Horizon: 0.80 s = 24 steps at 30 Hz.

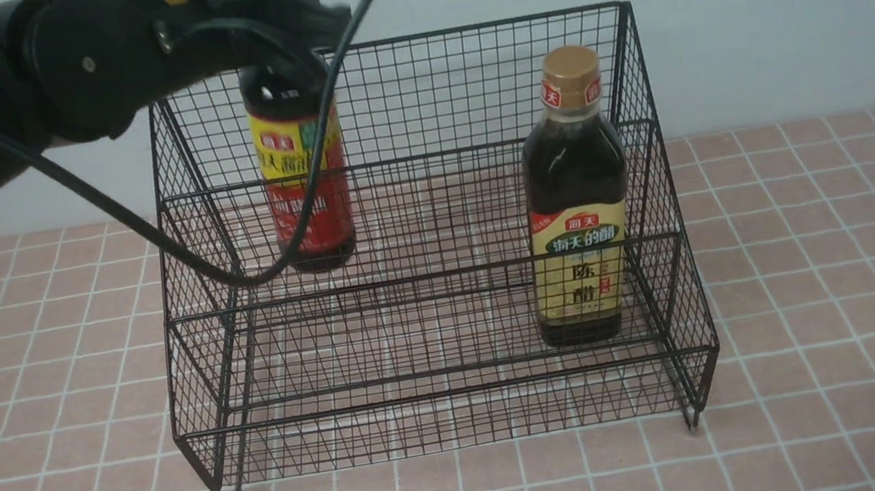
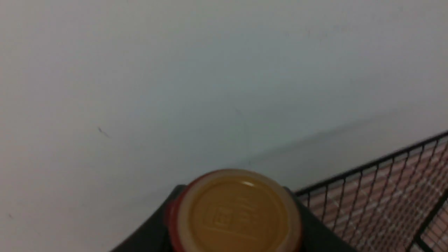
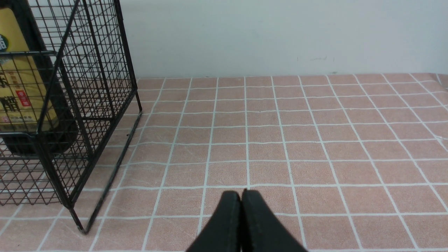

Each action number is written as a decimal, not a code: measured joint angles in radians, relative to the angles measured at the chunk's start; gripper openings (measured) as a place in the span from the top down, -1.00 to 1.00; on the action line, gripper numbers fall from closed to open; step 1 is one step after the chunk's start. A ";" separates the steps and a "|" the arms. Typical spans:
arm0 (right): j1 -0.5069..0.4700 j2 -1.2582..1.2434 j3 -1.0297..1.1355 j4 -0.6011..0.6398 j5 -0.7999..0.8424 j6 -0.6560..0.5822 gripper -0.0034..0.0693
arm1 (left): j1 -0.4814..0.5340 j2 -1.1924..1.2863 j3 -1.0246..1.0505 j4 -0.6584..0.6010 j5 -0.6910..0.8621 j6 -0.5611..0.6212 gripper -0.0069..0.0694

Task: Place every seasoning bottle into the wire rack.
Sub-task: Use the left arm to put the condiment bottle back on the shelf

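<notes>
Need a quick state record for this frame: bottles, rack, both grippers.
left gripper: shut on red-label bottle, gripping at its top
red-label bottle: upright inside wire rack, at the upper tier, left part; resting or just above, cannot tell
gold-cap bottle: upright on lower tier, right side, not held
right gripper: shut, empty, over tiled table, outside the rack on its right
task state: both bottles within the rack; red-label one not yet released

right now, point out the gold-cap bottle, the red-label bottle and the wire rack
gold-cap bottle (image 1: 586, 276), front view, on its cream-yellow label
red-label bottle (image 1: 333, 217), front view, on the red of its label
wire rack (image 1: 458, 29), front view, on the back's top rail
</notes>
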 joint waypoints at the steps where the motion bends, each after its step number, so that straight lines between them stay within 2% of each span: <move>1: 0.000 0.000 0.000 0.000 0.000 0.000 0.95 | 0.000 0.007 0.000 0.000 0.018 0.000 0.14; 22: 0.000 0.000 0.000 0.000 0.000 0.000 0.95 | -0.002 0.054 0.000 0.005 0.045 -0.002 0.14; 24: 0.000 0.000 0.000 0.000 0.000 0.000 0.95 | -0.002 0.054 -0.001 0.006 0.041 -0.015 0.05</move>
